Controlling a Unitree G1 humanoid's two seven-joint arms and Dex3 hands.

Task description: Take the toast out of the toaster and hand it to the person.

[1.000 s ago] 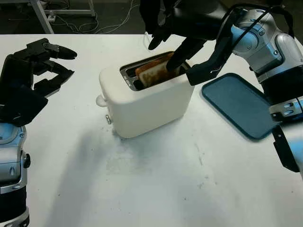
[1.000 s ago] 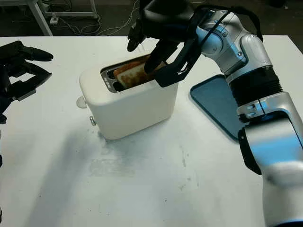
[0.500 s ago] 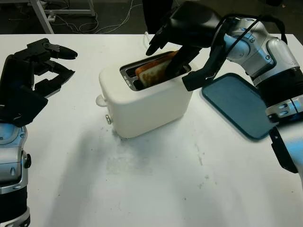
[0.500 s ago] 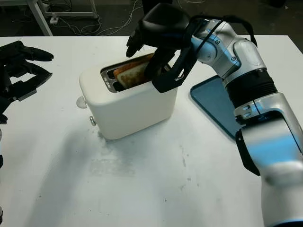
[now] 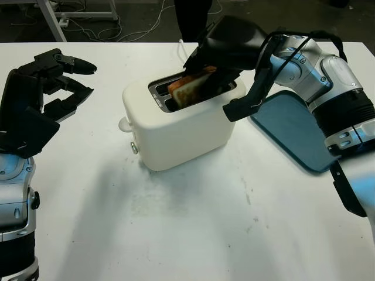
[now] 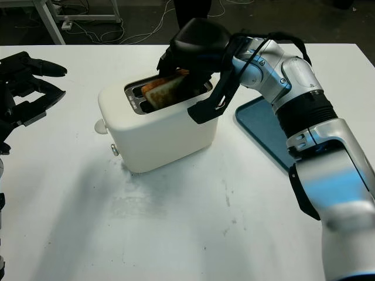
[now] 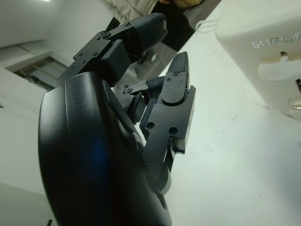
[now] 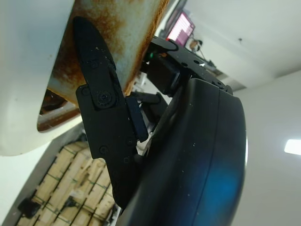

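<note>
At the upper centre of the frame, the right hand (image 5: pixel 205 73) grasps the toast (image 5: pixel 186 89), which stands in the slot of the white toaster (image 5: pixel 176 129) on the tabletop (image 5: pixel 193 222). Left hand (image 5: pixel 41 93) is open at the upper left, holding nothing.

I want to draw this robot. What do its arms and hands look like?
Each arm is shiny silver metal with black ribbed bands at the joints. The right arm has thin black cables looping along it. The right hand and the left hand are black, with smooth rounded shells and three chunky jointed fingers held by small screws.
</note>
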